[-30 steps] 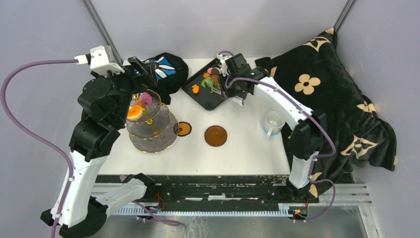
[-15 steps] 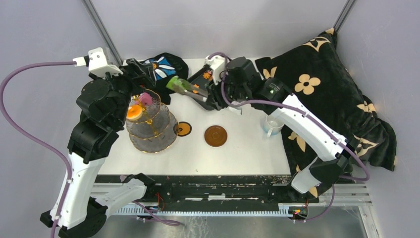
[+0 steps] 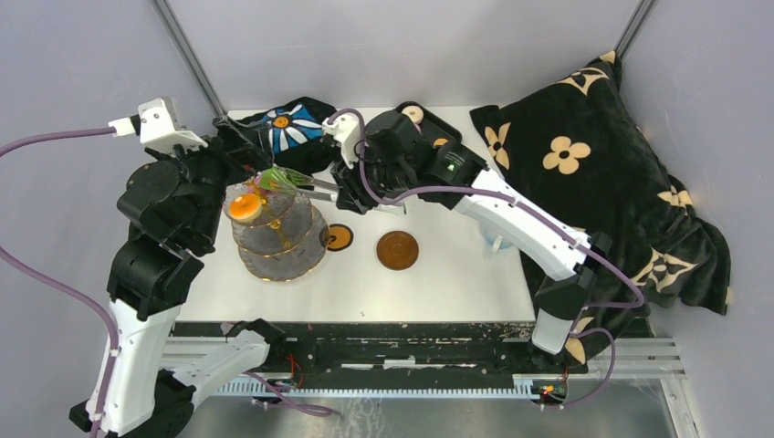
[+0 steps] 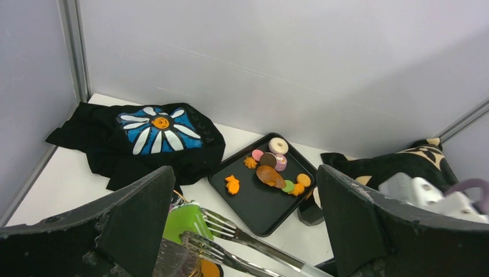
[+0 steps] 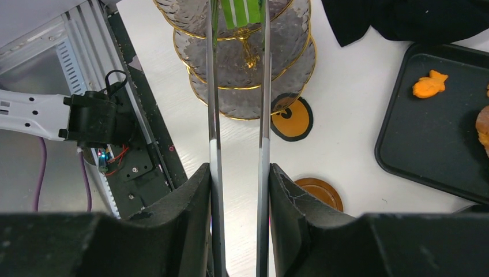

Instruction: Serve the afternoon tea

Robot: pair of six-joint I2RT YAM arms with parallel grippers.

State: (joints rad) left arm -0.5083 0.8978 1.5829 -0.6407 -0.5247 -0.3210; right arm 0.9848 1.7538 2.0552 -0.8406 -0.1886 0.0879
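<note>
Pastries (image 4: 232,184) on tray (image 4: 254,209) number perhaps ten; right pincer (image 5: 237,179) grips tongs (image 5: 211,115), left pincer (image 4: 243,173) gapes.

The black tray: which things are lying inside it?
Toy pastries: an orange fish shape, a white ring, a brown oval, and small pink, green and orange pieces. The tray's right corner is hidden behind the left gripper's finger.

Green pastry (image 5: 242,10), gold-trimmed clear stand (image 3: 278,265), brown saucer (image 3: 398,250), black cloth (image 4: 138,144) (blue-white flower), black blanket (image 3: 593,164), tan flowers
</note>
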